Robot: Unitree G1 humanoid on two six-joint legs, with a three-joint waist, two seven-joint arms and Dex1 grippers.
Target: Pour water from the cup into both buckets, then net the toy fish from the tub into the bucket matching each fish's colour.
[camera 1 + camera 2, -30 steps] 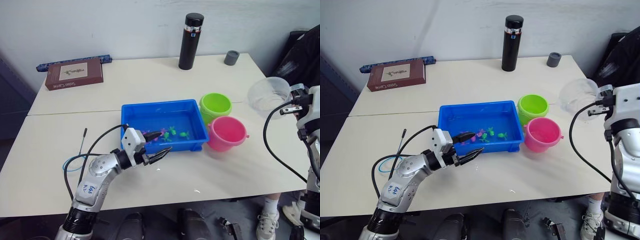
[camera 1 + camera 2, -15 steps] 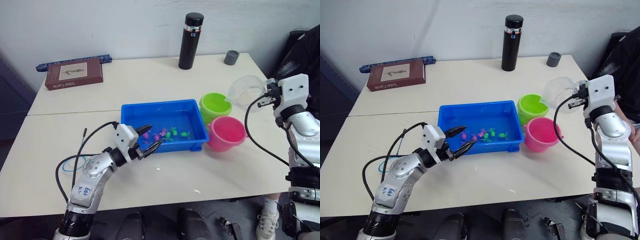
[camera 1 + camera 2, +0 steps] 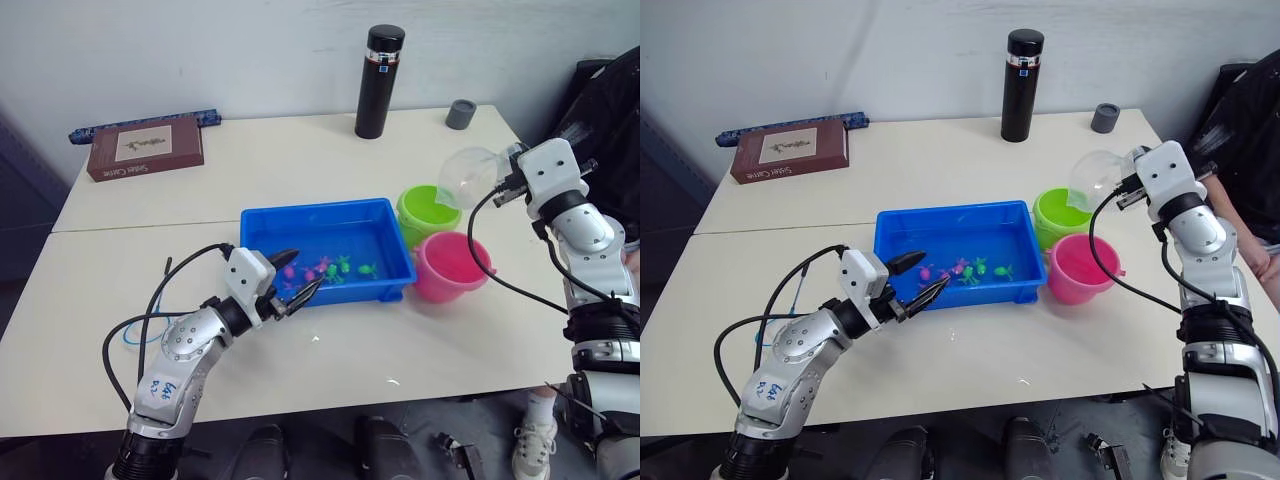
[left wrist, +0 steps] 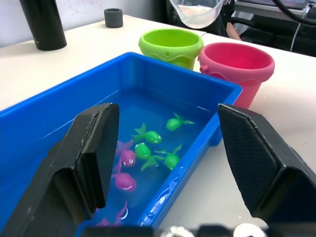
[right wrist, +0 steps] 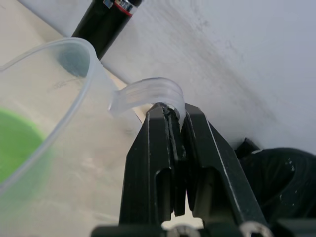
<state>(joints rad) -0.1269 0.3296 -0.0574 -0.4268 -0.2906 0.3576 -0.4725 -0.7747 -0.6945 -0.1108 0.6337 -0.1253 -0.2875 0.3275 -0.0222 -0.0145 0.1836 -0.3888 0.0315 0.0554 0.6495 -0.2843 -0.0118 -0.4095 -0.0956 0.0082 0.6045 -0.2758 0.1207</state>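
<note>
Cream counter (image 3: 330,160). Right claw (image 5: 174,129) clamped on cup (image 3: 462,178) handle; cup tilted above green bucket (image 3: 428,211). Left claw (image 3: 293,279) part open, blue tub (image 3: 327,215) with fish (image 4: 148,137) just ahead.

Head pair: you looked down from the near side over the table (image 3: 330,150) | left wrist: low, close, facing across the tub (image 4: 148,74) toward both buckets | right wrist: tight on the cup (image 5: 44,98).
</note>
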